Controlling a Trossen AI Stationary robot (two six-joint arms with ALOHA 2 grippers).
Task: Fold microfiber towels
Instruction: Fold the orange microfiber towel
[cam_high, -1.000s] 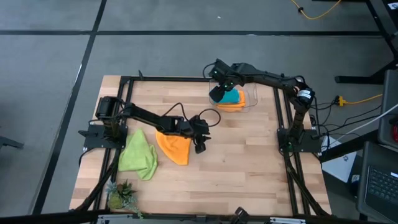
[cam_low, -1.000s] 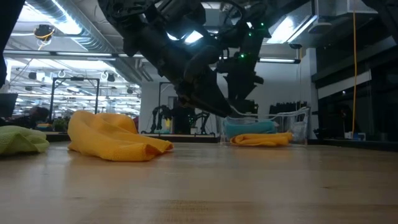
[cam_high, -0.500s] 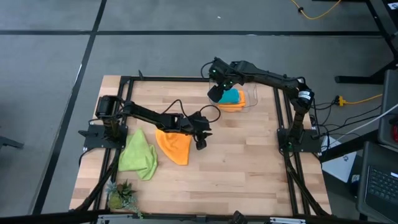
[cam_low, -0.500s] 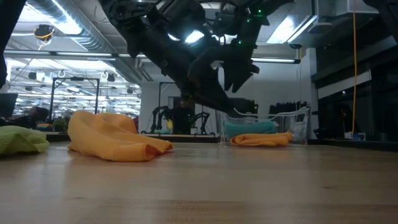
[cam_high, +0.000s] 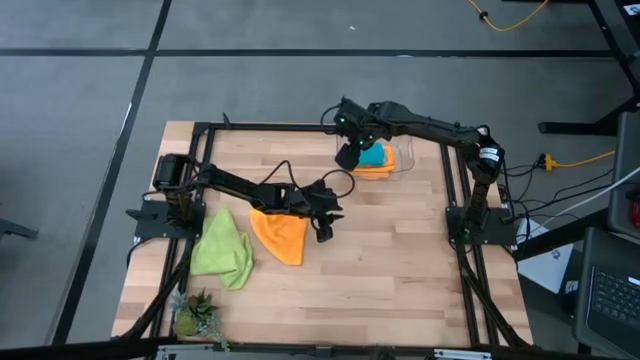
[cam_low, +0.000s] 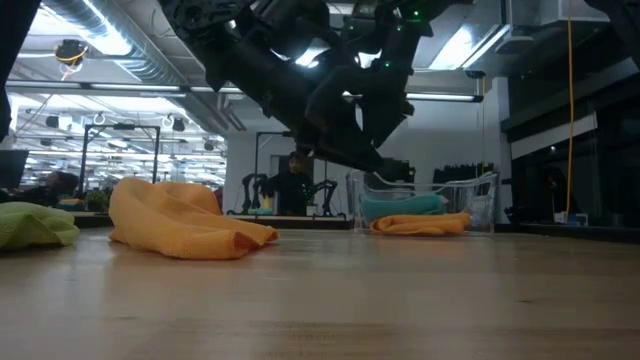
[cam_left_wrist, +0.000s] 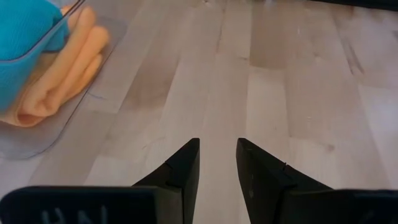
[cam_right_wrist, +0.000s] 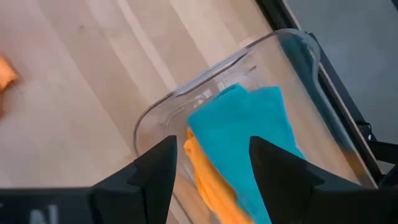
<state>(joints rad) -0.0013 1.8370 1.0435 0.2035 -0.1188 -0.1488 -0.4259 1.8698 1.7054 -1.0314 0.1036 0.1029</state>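
Two towels are done and sit in the clear bin (cam_high: 402, 158) at upper centre-right of the high view: turquoise towel (cam_right_wrist: 249, 134) folded on top, folded orange towel (cam_left_wrist: 59, 74) under it. Two are left on the table (cam_high: 400, 260): the loose orange towel (cam_high: 280, 236) at centre-left, crumpled into a rough wedge, and the lime green towel (cam_high: 224, 250) just left of it, also bunched. The plant (cam_high: 192, 314) at lower left is not part of this.

Right gripper (cam_right_wrist: 211, 152) hangs over the near wall of the bin, fingers spread fairly wide, holding nothing; the turquoise cloth shows in the gap below them. Left gripper (cam_left_wrist: 217, 158) is up off the wood just right of the loose orange towel, fingers a narrow gap apart, empty, bare planks between the tips.

Handling, my read: light, limp microfibre with zero stiffness that drapes and clings to itself. It isn't fragile and the nap gives decent grip. Pinch a corner or hem edge, not the bunched middle, or you lift several layers. For the orange one, the pointed end toward the bottom of the high view looks like the freest corner, though the edges are hard to separate from this height.

No legible brand, label or writing anywhere except the letters HN on the left wrist housing. The marks on the right wrist housing are too blurred to read.
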